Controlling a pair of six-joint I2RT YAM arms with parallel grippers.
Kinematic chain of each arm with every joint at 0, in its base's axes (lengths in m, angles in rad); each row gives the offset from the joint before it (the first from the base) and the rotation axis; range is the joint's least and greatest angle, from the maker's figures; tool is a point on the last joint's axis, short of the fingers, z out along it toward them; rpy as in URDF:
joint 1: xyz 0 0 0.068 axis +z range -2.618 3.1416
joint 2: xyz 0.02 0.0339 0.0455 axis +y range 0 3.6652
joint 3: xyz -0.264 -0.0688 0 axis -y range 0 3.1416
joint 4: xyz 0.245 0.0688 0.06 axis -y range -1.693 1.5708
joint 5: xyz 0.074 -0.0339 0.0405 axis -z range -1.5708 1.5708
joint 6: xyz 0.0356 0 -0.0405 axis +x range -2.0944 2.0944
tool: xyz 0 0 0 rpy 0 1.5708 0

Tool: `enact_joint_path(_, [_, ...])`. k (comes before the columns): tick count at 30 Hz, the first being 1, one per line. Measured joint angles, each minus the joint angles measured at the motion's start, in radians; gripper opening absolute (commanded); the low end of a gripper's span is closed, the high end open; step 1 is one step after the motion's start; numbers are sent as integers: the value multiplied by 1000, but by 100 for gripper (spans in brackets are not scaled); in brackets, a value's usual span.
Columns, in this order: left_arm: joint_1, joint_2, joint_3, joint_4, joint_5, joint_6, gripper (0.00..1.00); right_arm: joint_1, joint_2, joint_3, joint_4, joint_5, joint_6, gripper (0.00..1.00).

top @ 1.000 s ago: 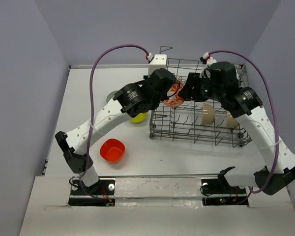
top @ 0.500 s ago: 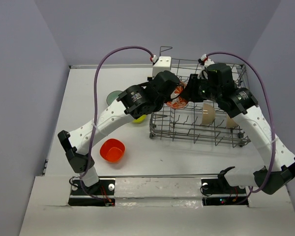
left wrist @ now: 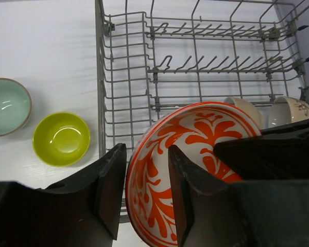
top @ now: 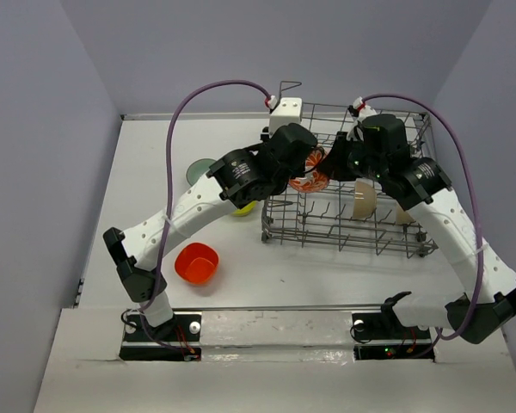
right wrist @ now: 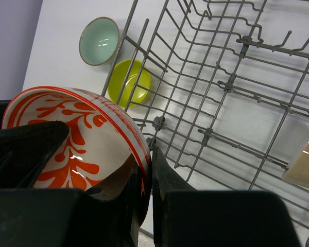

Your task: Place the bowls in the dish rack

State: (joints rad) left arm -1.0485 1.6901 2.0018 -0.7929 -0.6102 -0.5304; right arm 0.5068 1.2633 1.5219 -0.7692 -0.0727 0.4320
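Note:
The white bowl with red patterning [top: 311, 179] hangs tilted over the left end of the grey wire dish rack [top: 348, 245]. My right gripper [right wrist: 147, 159] is shut on the bowl's rim [right wrist: 77, 139]. My left gripper [left wrist: 147, 154] is open and straddles the opposite rim [left wrist: 195, 149], one finger inside the bowl and the outer one a little off it. Two cream bowls [top: 365, 198] [top: 404, 211] stand on edge in the rack. A lime-yellow bowl [top: 241, 207], a pale teal bowl [top: 198, 168] and an orange-red bowl [top: 196, 262] sit on the table left of the rack.
The rack's tall left wall [left wrist: 100, 77] and rows of upright tines [right wrist: 216, 87] lie below the held bowl. A small white block [top: 285, 110] on my left wrist is over the rack's far left corner. Both arms crowd over the rack's left end.
The patterned bowl and my left gripper have shifted slightly right, further over the rack. My right gripper has closed in and taken the rim. My left jaws now stand off the bowl.

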Motion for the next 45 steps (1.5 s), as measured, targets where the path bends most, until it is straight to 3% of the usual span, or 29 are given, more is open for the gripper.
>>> enact_joint_path(8, [-16,0,15,56,-3,8,69,5,-16,-35,-17,62,-11,1])
enact_joint_path(15, [-17,-56,-11,56,-79,9,74,5,-57,-8,-90,263,-29,1])
enact_joint_path(22, [4,-478,-315,134,-120,19,77,5,94,179,-204,611,-68,1])
enact_joint_path(28, [105,-785,-566,192,-125,37,80,16,330,304,-317,918,-77,1])
enact_joint_path(36, [294,-896,-894,289,1,95,82,88,602,514,-492,1190,-54,1])
enact_joint_path(45, [439,-977,-1091,376,98,187,84,182,761,507,-548,1294,-15,1])
